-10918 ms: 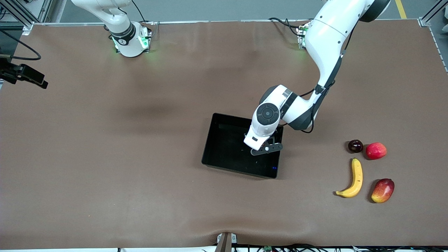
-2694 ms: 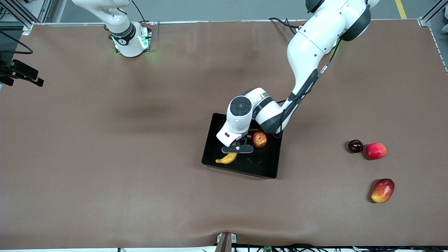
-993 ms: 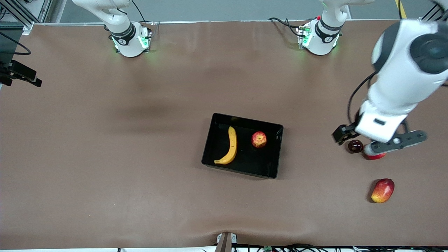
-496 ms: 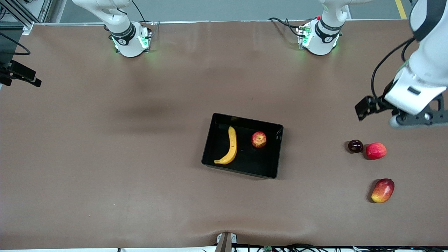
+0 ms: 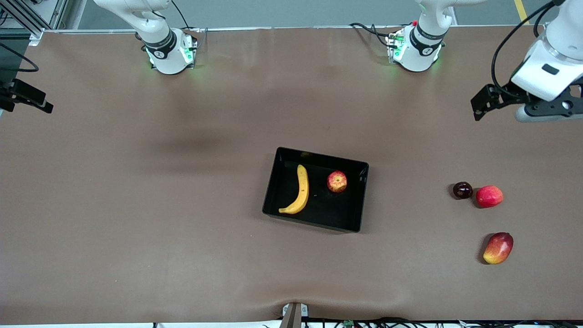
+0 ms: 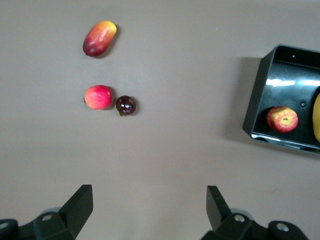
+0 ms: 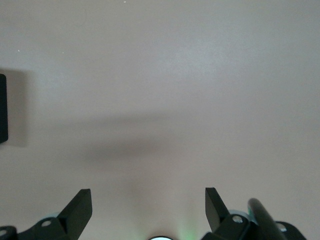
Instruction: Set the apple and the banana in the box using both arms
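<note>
Where the front view looks down on the brown table [image 5: 136, 205], the box [image 5: 272, 191] sits about midway between the two arms' ends, its long sides slightly skewed to the table edge. Inside it lie both fruits. The banana [image 5: 298, 191] occupies the part toward the right arm's end, its long axis running from near the front camera toward the bases; one tip points at the bases, the other curls toward the right arm's end at the nearer wall. The apple [image 5: 337, 181] rests apart from it, toward the left arm's end, pale dimple facing up. The left gripper [image 5: 549, 108] hangs high over bare table at the left arm's end. Below it, nearer the camera, a dark round fruit [image 5: 462, 190] lies close beside a red-pink fruit [image 5: 489, 196], with a mango [image 5: 498, 248] nearer still.

Seen from the left wrist, the left gripper [image 6: 150, 212] has its jaws spread wide with nothing between them; the box [image 6: 257, 102], apple [image 6: 282, 119] and a sliver of banana [image 6: 316, 117] show, as do the mango [image 6: 99, 38], red-pink fruit [image 6: 98, 96] and dark round fruit [image 6: 125, 105].

From the right wrist, the right gripper [image 7: 149, 210], waiting over bare table, is likewise spread and empty, with a corner of the box [image 7: 2, 107] at the frame's edge.
</note>
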`<state>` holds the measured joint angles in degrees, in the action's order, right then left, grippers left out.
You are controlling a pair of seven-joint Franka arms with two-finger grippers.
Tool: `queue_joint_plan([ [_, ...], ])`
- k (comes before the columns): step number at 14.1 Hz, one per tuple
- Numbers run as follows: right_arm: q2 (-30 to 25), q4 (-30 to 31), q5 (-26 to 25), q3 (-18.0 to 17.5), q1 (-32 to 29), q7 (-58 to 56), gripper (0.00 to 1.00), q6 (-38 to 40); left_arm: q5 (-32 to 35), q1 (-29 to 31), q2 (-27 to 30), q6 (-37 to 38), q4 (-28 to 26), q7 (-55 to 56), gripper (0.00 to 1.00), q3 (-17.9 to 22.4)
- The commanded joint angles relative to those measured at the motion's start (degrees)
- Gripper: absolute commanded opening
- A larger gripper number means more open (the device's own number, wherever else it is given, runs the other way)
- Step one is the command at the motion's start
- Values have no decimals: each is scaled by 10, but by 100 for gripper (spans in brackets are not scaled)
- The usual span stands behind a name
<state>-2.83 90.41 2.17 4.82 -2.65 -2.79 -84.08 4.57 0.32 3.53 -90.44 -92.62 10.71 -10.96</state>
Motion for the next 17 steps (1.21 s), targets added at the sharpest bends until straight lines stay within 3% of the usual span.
queue_joint_plan([
  [1, 2, -5, 12, -8, -17, -8, 100, 5, -22, -8, 28, 3, -27, -10, 100, 10],
  [5, 2, -5, 12, -9, -17, -8, 100, 5, -46, -13, 29, 17, -27, -45, 100, 34],
  [17, 3, -2, 12, -9, -29, -8, 100, 6, -40, -4, 10, 25, 4, -36, 100, 35],
])
